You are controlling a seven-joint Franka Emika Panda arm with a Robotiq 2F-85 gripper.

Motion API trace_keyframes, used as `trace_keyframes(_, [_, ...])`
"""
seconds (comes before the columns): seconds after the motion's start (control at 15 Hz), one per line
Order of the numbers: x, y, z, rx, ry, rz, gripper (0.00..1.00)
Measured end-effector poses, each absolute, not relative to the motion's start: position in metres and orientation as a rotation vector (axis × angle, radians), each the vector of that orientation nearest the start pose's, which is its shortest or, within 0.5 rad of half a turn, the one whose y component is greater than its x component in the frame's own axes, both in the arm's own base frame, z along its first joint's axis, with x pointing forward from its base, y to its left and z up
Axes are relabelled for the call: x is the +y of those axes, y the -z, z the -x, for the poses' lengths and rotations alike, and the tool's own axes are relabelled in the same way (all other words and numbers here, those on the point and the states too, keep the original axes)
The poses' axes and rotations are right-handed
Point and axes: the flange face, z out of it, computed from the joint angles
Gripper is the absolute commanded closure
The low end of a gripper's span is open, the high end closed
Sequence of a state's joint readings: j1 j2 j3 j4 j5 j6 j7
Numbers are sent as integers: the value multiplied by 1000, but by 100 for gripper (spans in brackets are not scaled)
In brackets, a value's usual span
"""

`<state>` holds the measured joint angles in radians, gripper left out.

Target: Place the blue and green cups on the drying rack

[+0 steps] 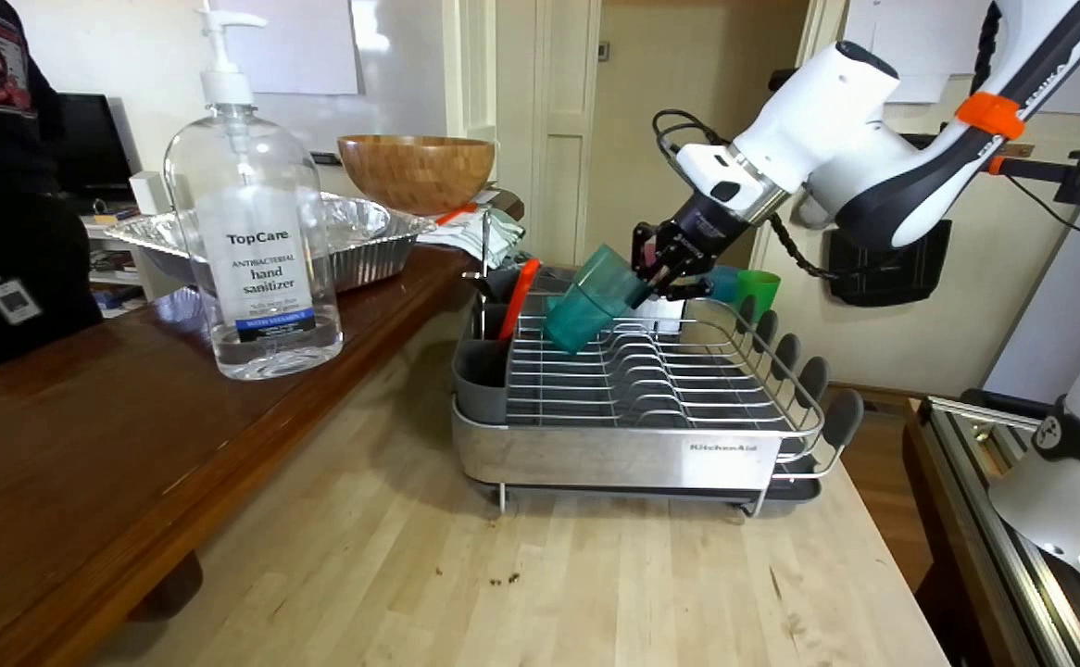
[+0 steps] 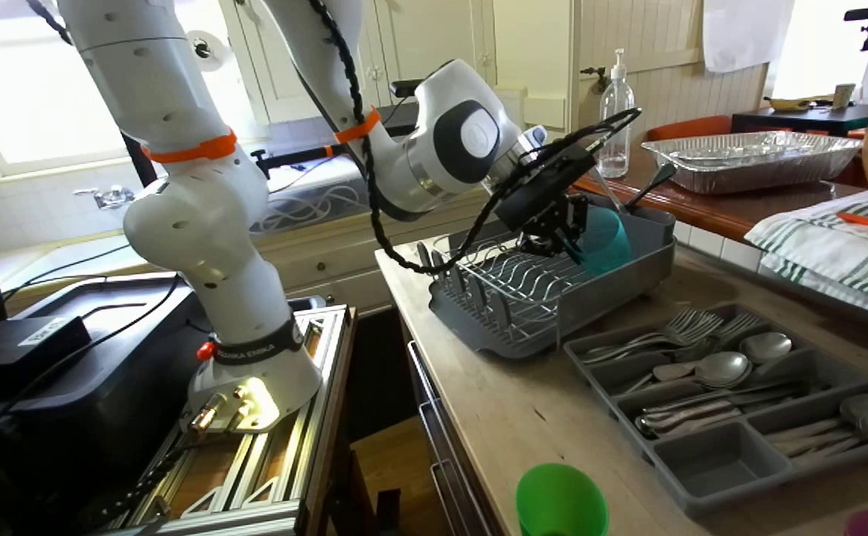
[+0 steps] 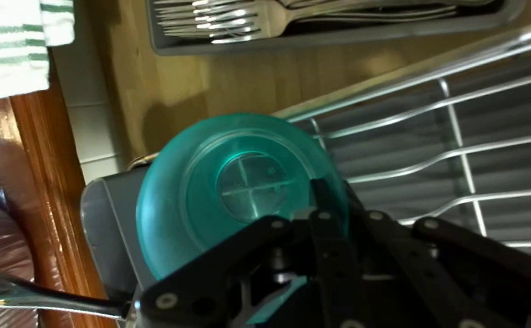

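Note:
A translucent teal-blue cup [image 1: 586, 301] is tilted, with its mouth toward my gripper [image 1: 640, 293]. My gripper [image 3: 335, 193] is shut on the cup's wall near the rim, one finger inside and one outside. The cup [image 3: 252, 187] is at the utensil-holder end of the drying rack [image 1: 596, 459], over its wires. I cannot tell whether its base touches them. The cup [image 2: 604, 240] and the rack [image 2: 609, 290] show in both exterior views. A green cup [image 2: 560, 500] stands on the counter beyond the rack, and also shows behind it [image 1: 759, 291].
Another bluish cup [image 1: 723, 283] shows beside the green one. A grey cutlery tray [image 2: 724, 461] lies near the rack. A red-handled utensil [image 1: 520, 298] stands in the rack's holder. A raised wooden ledge [image 1: 392, 324] bears a sanitizer bottle [image 1: 262, 269] and a foil pan [image 2: 758, 167].

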<state>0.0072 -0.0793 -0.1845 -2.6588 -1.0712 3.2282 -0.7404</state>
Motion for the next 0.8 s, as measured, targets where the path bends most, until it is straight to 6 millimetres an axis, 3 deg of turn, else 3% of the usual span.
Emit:
trace_keyframes(0.27, [31, -322, -467, 1949, -446, -1726, 98])
trace_keyframes(0.33, [40, -325, -474, 1952, -388, -1706, 69])
trace_keyframes(0.47, [56, -330, -483, 1952, -289, -1690, 63])
trace_keyframes(0.8, [90, -331, -494, 1981, -152, -1640, 25])
